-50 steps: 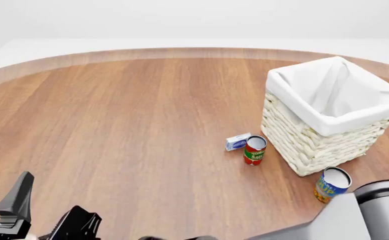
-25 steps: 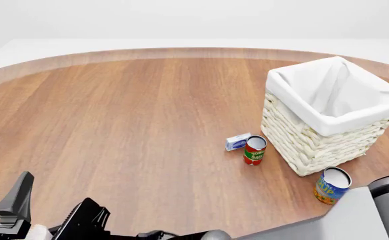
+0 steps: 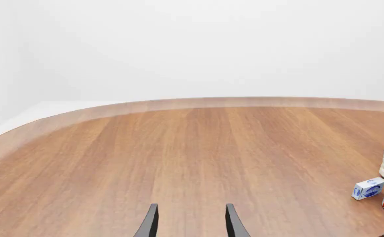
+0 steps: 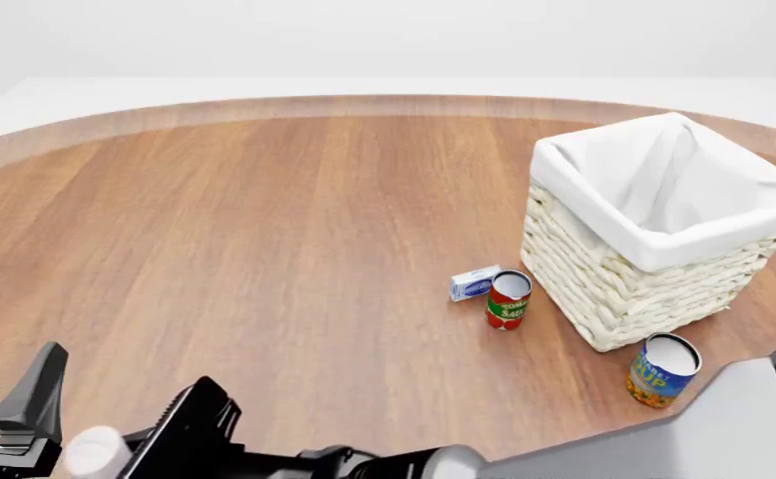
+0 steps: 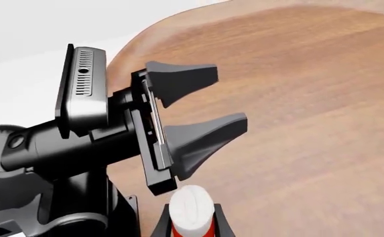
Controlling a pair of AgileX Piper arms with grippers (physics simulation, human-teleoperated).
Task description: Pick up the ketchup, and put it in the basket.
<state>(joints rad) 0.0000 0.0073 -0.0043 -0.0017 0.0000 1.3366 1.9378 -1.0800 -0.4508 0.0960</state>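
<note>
Low over the wooden table [image 4: 295, 249], the right gripper [image 5: 190, 228] has crept forward, jaws pinching the ketchup [image 5: 192, 212].

Simulated tabletop scene: round wooden table [image 4: 295, 249], blank white surroundings, no room.

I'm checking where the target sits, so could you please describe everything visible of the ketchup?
Little of the ketchup shows. In the right wrist view, its round white ribbed cap and a strip of red body stand upright between the right gripper's dark fingers, which flank it closely; actual contact is unclear. The front view shows only the white cap at the bottom left edge. Its label is hidden.
</note>
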